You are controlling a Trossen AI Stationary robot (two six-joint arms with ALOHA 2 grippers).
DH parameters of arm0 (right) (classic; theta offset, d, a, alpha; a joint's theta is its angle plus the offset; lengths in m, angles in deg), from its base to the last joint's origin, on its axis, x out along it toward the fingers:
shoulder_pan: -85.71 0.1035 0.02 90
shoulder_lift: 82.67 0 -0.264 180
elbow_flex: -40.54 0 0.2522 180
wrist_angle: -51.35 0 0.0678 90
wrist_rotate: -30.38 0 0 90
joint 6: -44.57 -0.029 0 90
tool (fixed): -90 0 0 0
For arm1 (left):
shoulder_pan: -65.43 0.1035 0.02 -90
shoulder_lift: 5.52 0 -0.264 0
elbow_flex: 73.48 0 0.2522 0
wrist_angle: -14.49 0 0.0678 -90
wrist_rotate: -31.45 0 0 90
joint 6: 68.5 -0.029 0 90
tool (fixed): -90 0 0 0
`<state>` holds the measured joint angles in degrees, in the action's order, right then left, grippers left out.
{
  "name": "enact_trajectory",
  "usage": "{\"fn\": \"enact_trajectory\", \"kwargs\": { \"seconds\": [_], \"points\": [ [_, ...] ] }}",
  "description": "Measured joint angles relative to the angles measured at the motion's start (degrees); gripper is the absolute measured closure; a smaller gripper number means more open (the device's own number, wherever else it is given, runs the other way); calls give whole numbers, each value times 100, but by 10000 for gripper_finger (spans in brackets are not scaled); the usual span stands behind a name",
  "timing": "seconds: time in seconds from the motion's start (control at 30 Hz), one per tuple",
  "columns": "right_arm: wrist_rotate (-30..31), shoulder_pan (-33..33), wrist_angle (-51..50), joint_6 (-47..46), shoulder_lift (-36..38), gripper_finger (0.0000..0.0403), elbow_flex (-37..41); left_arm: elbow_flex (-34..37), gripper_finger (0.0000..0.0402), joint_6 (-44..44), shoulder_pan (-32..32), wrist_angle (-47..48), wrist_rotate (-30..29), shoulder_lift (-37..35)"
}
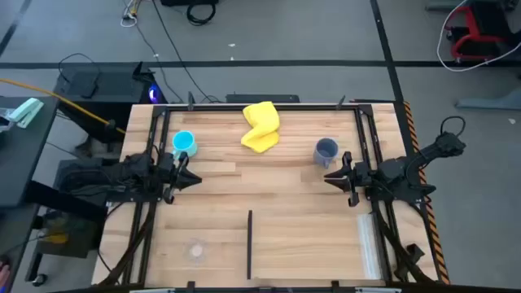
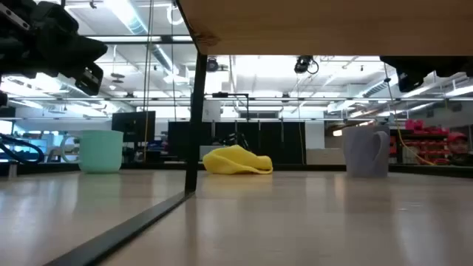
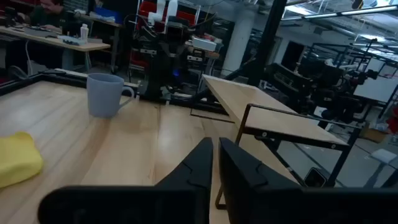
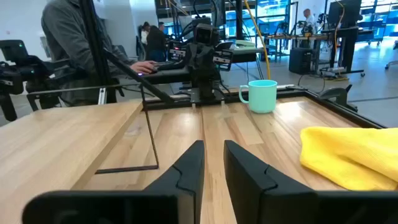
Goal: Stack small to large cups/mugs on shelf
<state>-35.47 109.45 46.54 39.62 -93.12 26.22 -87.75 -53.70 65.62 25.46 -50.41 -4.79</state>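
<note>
The bright-blue mug (image 1: 184,144) stands upright on its base near the table's far left, just beyond my left gripper (image 1: 195,180). The grey-blue mug (image 1: 326,150) stands upright at the far right, just beyond my right gripper (image 1: 327,177). Both grippers hover above the table, empty, the left shut and the right slightly open, pointing toward each other. The right wrist view shows the blue mug (image 4: 262,96) and the left wrist view shows the grey-blue mug (image 3: 104,94). A faint clear glass cup (image 1: 196,251) sits near the table's near left edge.
A crumpled yellow cloth (image 1: 261,126) lies at the far middle between the mugs. A wooden shelf board on thin black legs (image 3: 267,109) stands over the table's near part, with its dark leg (image 2: 196,118) in the low view. A person stands beyond the table's left side (image 4: 68,37).
</note>
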Motion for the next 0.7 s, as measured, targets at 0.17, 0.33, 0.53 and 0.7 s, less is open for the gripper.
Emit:
{"fn": "enact_trajectory", "kwargs": {
  "seconds": [0.17,0.33,0.53,0.7],
  "points": [
    [0,1,0,0,-1,334,-1,0,375,0,1,0,-2,0],
    [0,1,0,0,1,334,0,0,373,0,1,0,-1,0],
    [0,0,0,0,1,334,0,2,366,0,2,0,0,0],
    [0,-1,0,0,1,334,0,1,371,0,0,0,-2,0]
  ]
}}
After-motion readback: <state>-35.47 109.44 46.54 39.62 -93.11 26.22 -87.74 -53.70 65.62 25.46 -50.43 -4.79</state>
